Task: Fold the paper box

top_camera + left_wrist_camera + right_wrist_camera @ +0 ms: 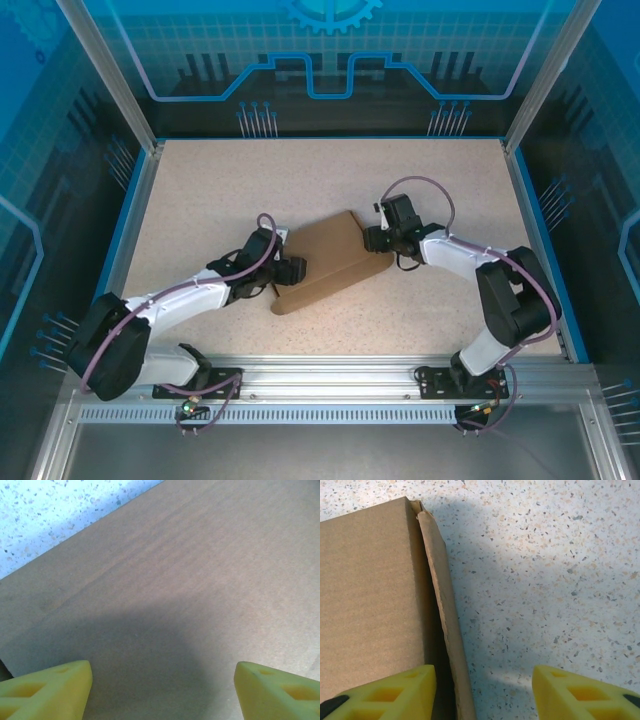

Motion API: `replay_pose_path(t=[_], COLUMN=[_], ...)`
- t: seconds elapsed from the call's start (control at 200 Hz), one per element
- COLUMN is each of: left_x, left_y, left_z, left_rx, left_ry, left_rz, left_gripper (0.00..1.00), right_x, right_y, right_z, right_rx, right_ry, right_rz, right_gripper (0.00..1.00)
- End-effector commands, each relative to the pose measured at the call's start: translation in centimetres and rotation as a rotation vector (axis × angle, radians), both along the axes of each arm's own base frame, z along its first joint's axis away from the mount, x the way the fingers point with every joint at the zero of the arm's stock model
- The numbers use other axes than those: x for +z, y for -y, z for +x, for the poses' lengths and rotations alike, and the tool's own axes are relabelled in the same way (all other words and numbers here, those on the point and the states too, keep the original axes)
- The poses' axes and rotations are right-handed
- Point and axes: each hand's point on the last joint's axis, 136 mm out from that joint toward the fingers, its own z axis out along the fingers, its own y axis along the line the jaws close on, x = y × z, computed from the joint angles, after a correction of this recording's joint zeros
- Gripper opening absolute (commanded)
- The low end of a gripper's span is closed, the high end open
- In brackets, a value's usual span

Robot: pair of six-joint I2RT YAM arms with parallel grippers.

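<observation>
The paper box [333,262] lay at the centre of the table [200,190], with my left gripper [163,672] at its 9 o'clock and my right gripper [484,672] at its 2 o'clock, the left spread wide, the right part open, both empty. The side flap [442,605] gaped loose, and I judged that a careless push could buckle it or skid the box.

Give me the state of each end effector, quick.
Left end effector: open, holding nothing, over the paper box.
Right end effector: part open, holding nothing, straddling the box's side edge.
</observation>
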Motion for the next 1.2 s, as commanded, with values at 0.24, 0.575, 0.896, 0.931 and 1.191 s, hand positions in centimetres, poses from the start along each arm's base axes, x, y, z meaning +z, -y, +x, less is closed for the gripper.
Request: replay_pose_path(t=[0.24, 0.575, 0.896, 0.931, 1.191], left_x=[6.6, 7.2, 6.1, 6.0, 3.0], left_y=[-0.6, -1.4, -4.1, -4.2, -4.4], left_z=[2.4, 3.7, 5.5, 5.8, 7.8], left_rx=[0.051, 0.063, 0.134, 0.139, 0.131], left_ry=[0.228, 0.227, 0.151, 0.143, 0.044], left_rz=[-0.017, 0.031, -0.007, -0.016, -0.021], left_gripper=[0.81, 0.82, 0.87, 0.88, 0.89], right_x=[6.0, 3.8, -1.0, -1.2, -2.4], right_y=[-1.8, -3.3, -3.3, -3.1, -2.6], right_z=[-0.9, -1.5, -2.1, -2.1, -1.3], right_rx=[0.147, 0.227, 0.230, 0.227, 0.208], right_ry=[0.134, 0.052, -0.097, -0.103, -0.127], right_rz=[-0.036, -0.093, -0.143, -0.150, -0.161], right_gripper=[0.64, 0.68, 0.78, 0.78, 0.78])
